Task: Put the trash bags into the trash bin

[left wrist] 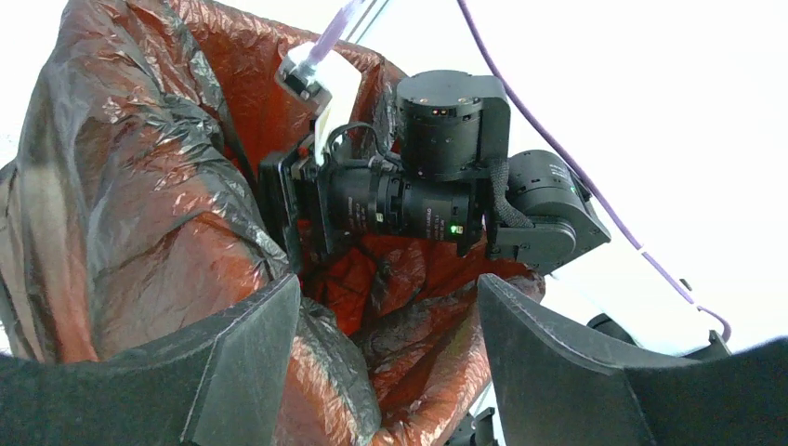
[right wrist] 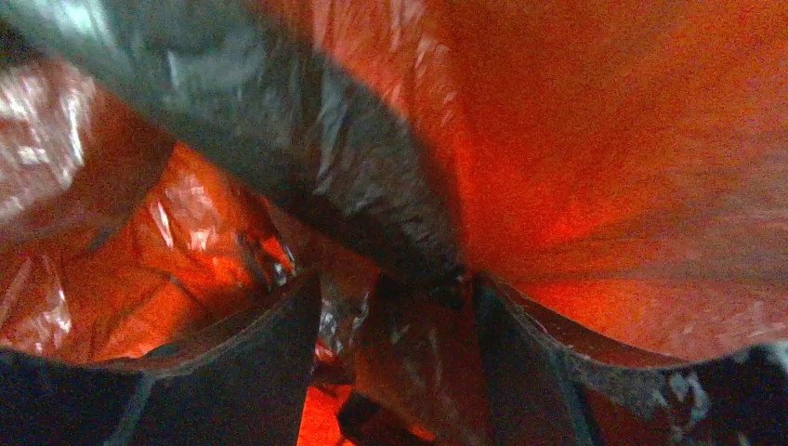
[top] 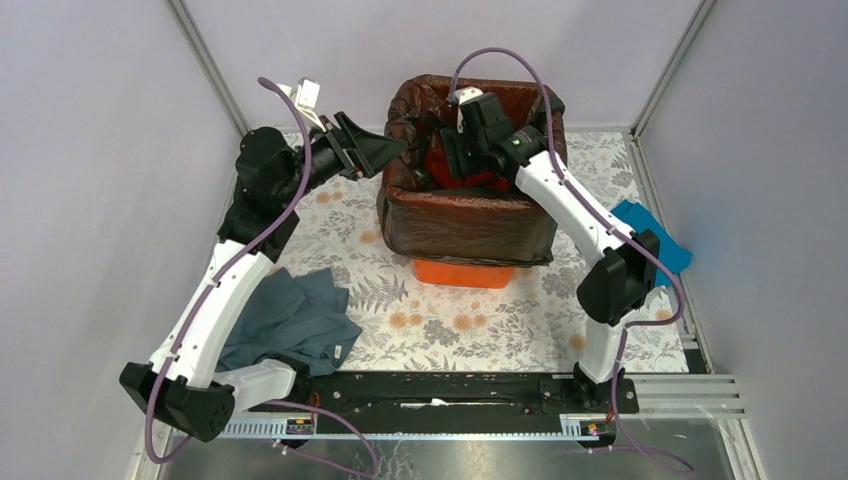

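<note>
Trash bag [top: 470, 225] fold lies dead ahead between the right gripper's [right wrist: 395, 283] spread, empty jaws inside the trash bin [top: 465, 272] (left gripper [top: 390, 150], also agape, flanks the rim).

Right end effector [top: 452, 165] seemingly crowds the trash bin [top: 465, 272].

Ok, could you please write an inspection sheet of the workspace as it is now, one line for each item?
Surface: table with floral cover.
Job's things: trash bag lines the trash bin, folded over its rim; orange base shows below.
Clutter: grey-blue cloth near left; bright blue cloth at right.
Grippers: left gripper open by the bin's left rim; right gripper open inside the bin, film between its fingers.
Cables: purple cables along both arms.
Surroundings: pale walls.
</note>
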